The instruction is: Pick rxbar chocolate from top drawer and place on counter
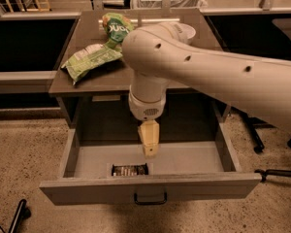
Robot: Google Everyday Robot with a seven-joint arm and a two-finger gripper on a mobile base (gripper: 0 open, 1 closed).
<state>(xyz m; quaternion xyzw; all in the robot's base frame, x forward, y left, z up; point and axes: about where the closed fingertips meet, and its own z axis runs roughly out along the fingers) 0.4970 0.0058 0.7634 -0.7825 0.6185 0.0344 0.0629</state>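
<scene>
The rxbar chocolate (130,170), a small black bar, lies flat on the floor of the open top drawer (150,189), near its front panel and left of centre. The drawer's dark loop handle (150,198) is on the front panel. My gripper (149,152) hangs down from the big white arm into the drawer, just right of and slightly behind the bar, apart from it. The dark brown counter (97,74) is above the drawer, partly hidden by my arm.
Two crinkled green snack bags (89,59) (117,28) lie on the counter's left and back. A white bowl's rim (184,29) shows behind my arm. A pale ledge with rails (150,8) runs behind. Chair legs (254,135) stand right.
</scene>
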